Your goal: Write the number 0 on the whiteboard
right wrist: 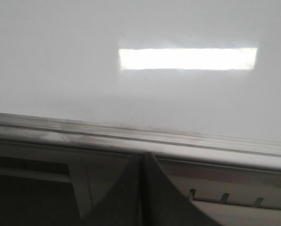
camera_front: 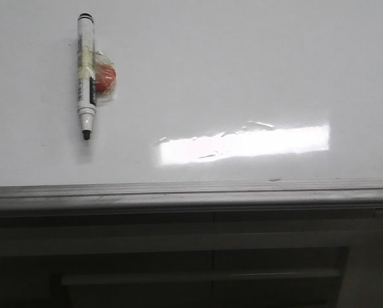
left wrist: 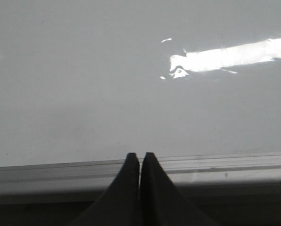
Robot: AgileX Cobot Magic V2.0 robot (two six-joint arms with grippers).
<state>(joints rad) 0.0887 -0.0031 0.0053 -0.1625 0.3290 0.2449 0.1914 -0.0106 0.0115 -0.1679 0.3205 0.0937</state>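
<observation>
Large glossy white flat whiteboard [camera_front: 242, 77] fills most of front view, bare writing surface w/ a bright rectangular light glare at centre-right; no drawn 0 visible on it anywhere. Grey metal rail [camera_front: 191, 190] runs along its bottom edge, long axis left-right; dark grey panelling [camera_front: 178, 263] below that.

White marker w/ black tip [camera_front: 86, 74] sits on the board upper left, long axis vertical, tip pointing down, black cap end up. Small red round magnet [camera_front: 105, 78] touches its right side, wrapped w/ clear tape.

Left gripper [left wrist: 140, 165]: dark fingers pressed together, only a hairline seam btwn them, holding nothing; tips sit in front of the rail, board beyond. Not touching board as far as visible.

Right gripper [right wrist: 141, 162]: fingers likewise closed tip to tip, empty, in front of the rail. Neither gripper shows in front view.
</observation>
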